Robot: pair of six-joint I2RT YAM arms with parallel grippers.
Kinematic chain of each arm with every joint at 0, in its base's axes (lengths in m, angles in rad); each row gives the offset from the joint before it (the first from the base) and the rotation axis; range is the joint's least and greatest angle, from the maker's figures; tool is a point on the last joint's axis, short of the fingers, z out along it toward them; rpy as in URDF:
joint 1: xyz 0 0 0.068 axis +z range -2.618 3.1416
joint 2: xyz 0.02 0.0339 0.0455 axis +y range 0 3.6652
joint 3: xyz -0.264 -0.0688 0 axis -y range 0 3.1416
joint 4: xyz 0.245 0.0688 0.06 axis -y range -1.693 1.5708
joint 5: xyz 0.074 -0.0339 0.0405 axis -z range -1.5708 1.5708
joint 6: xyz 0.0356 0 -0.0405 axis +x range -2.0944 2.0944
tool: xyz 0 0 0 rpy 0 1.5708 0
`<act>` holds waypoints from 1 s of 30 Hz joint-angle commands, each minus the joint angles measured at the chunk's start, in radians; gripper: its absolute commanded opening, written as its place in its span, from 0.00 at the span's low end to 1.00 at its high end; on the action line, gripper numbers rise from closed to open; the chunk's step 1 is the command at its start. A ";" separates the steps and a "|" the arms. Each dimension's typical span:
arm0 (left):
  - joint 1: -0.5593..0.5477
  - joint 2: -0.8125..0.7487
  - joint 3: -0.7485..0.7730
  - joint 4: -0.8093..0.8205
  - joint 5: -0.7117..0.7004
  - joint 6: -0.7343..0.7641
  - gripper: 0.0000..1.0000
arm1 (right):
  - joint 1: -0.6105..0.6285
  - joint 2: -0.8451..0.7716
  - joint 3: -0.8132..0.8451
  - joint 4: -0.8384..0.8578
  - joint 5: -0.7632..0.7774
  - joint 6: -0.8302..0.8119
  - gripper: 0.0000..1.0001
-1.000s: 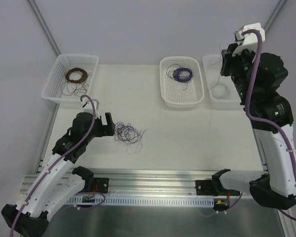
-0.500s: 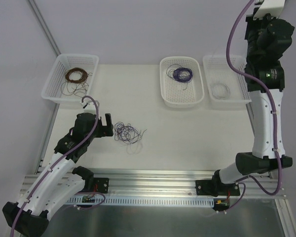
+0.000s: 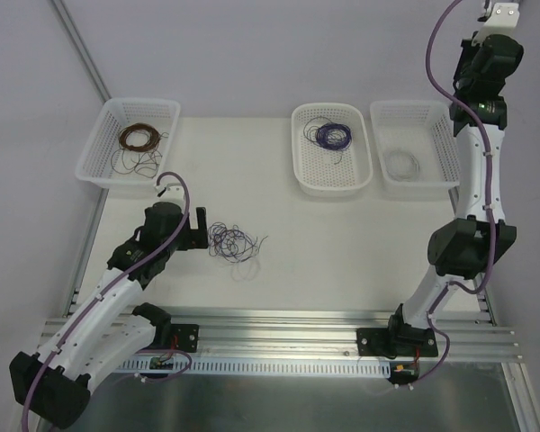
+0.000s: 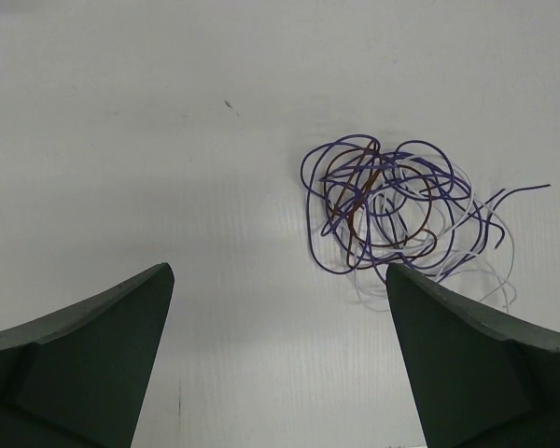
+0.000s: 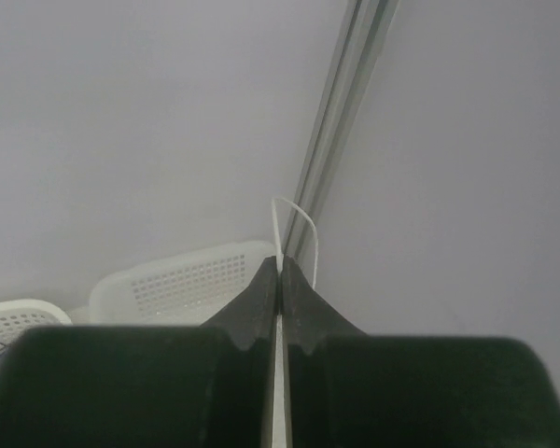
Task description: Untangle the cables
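Untangling set-up, read from the near edge outward. The left arm reaches forward low over the white desk, angled inward from its base. The left fingers stand at their widest, empty. The small messy knot of hair-thin purple, brown and pale cables lies flat on the desk just ahead of these fingers. It sits off their centre line, toward the finger on the right of the wrist view, and nothing touches it. The knot is roughly round with no marked long axis, and its loose tails trail from the side turned away from the fingers. The left arm is by far the nearer, so the coming grasp probably needs only a short advance with a shift toward that finger. Beyond stand three white perforated plastic baskets. The left basket holds a neat brown coil, the middle basket a purple coil, and the right basket a faint white coil. Farthest, the right arm stretches upright beside the right basket. The right fingers are closed on a thin white wire, which loops just past their tips.
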 commanded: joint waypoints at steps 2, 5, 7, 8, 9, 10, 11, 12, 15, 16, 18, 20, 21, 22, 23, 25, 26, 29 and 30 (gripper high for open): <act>-0.006 0.029 0.007 0.028 -0.021 0.029 0.99 | -0.022 0.010 -0.072 0.016 -0.027 0.072 0.03; -0.006 0.038 0.008 0.028 -0.015 0.031 0.99 | -0.042 0.029 -0.166 -0.003 -0.029 0.110 0.05; -0.006 0.035 0.008 0.028 -0.013 0.031 0.99 | -0.061 0.044 -0.218 -0.026 -0.044 0.159 0.06; -0.005 0.033 0.008 0.028 -0.013 0.029 0.99 | -0.067 0.050 -0.229 -0.038 -0.053 0.175 0.06; -0.006 0.030 0.008 0.028 -0.013 0.029 0.99 | -0.073 0.061 -0.232 -0.075 -0.072 0.190 0.08; -0.006 0.030 0.007 0.028 -0.013 0.029 0.99 | -0.073 0.082 -0.229 -0.099 -0.083 0.206 0.15; -0.006 0.032 0.008 0.030 -0.015 0.029 0.99 | -0.074 0.091 -0.211 -0.124 -0.092 0.215 0.18; -0.006 0.036 0.007 0.028 -0.013 0.031 0.99 | -0.073 0.102 -0.202 -0.185 -0.110 0.227 0.22; -0.005 0.046 0.008 0.028 0.001 0.031 0.99 | -0.071 0.079 -0.218 -0.230 -0.145 0.278 0.44; -0.006 0.047 0.010 0.028 0.002 0.031 0.99 | -0.071 0.063 -0.235 -0.228 -0.156 0.294 0.55; -0.006 0.050 0.008 0.028 0.004 0.028 0.99 | -0.065 -0.005 -0.278 -0.222 -0.178 0.336 0.64; -0.006 0.055 0.010 0.028 0.015 0.025 0.99 | -0.056 -0.049 -0.332 -0.236 -0.211 0.348 0.78; -0.006 0.061 0.010 0.028 0.018 0.023 0.99 | -0.041 -0.095 -0.364 -0.248 -0.252 0.357 0.81; -0.005 0.064 0.013 0.027 0.025 0.022 0.99 | -0.033 -0.115 -0.387 -0.261 -0.268 0.362 0.85; -0.005 0.067 0.014 0.027 0.028 0.019 0.99 | -0.022 -0.135 -0.407 -0.274 -0.283 0.368 0.86; -0.006 0.076 0.014 0.027 0.034 0.017 0.99 | 0.017 -0.200 -0.483 -0.305 -0.331 0.381 0.89; -0.006 0.081 0.016 0.025 0.039 0.014 0.99 | 0.034 -0.226 -0.513 -0.311 -0.342 0.385 0.90; -0.006 0.093 0.021 0.019 0.054 0.005 0.99 | 0.115 -0.319 -0.650 -0.322 -0.391 0.404 0.91; -0.006 0.096 0.019 0.017 0.059 0.002 0.99 | 0.166 -0.341 -0.683 -0.320 -0.405 0.410 0.91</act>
